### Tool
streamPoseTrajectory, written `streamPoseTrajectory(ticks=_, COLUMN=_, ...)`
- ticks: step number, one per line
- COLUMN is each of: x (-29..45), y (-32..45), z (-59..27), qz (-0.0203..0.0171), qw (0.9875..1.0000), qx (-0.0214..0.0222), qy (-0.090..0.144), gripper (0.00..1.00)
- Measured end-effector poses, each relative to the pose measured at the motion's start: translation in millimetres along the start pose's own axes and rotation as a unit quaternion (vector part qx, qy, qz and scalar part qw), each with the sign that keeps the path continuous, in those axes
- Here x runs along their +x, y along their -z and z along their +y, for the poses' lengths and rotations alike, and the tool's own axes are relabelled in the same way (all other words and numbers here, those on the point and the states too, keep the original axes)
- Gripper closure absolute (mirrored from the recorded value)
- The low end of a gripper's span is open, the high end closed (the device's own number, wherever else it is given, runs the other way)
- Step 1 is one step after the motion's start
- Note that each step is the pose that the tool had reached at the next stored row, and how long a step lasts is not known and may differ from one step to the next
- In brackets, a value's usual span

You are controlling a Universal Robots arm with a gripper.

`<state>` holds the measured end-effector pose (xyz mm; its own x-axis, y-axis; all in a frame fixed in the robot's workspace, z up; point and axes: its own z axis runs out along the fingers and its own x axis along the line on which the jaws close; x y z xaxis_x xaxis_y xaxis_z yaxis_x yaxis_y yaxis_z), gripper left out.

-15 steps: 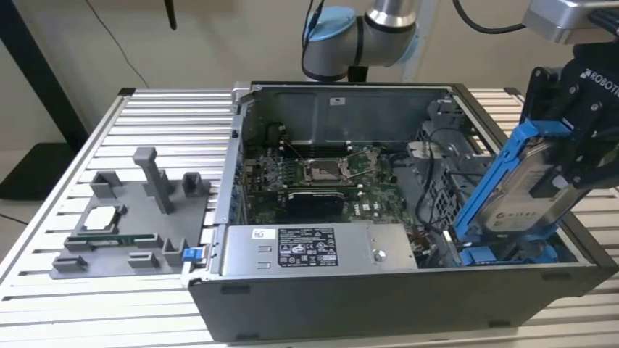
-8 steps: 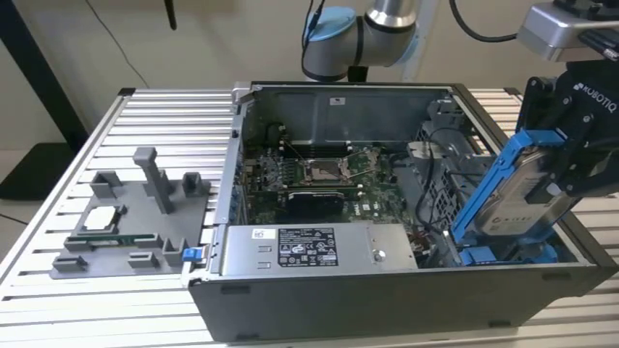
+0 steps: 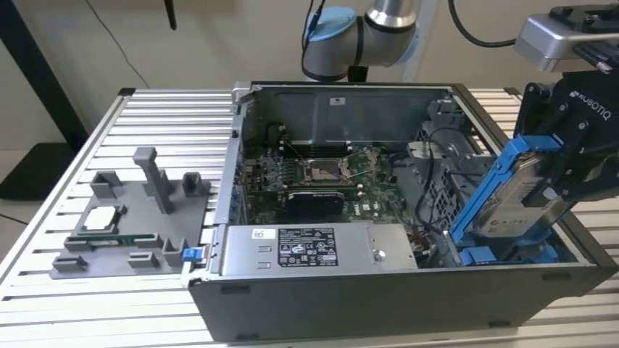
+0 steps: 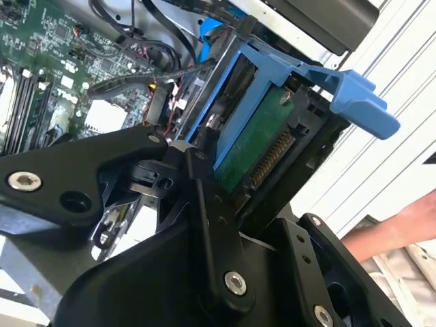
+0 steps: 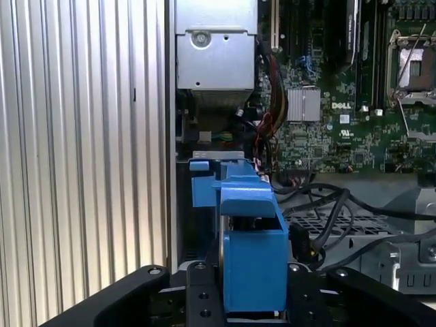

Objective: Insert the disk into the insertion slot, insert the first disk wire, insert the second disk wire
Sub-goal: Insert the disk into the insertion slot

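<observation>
Exterior view: the disk [image 3: 524, 196], in its blue carrier, stands tilted at about four o'clock in the open computer case [image 3: 387, 304], its lower end by the blue-railed insertion slot [image 3: 503, 255]. The gripper [image 3: 561, 188] pinches the disk between its fingers. The power supply [image 3: 309, 250] lies at seven o'clock.

Soft, even light: the ribbed silver metal tabletop [image 5: 82, 170] beside the black gripper [image 5: 252, 303] gleams; the open grey computer case [image 3: 338, 109] beneath lies dimmer.
</observation>
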<state>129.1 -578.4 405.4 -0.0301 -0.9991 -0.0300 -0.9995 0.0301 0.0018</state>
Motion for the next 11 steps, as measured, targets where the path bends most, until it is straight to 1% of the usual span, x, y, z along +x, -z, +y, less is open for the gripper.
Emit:
streamPoseTrajectory(ticks=2, x=0.0, y=-2.9, z=-0.1, qz=-0.0011, qw=1.0000, qx=0.0003, qy=0.000, gripper=1.00)
streamPoseTrajectory(ticks=11, x=-0.5, y=-19.3, z=-0.2, qz=-0.0011, qw=1.0000, qx=0.0004, qy=-0.001, gripper=1.00)
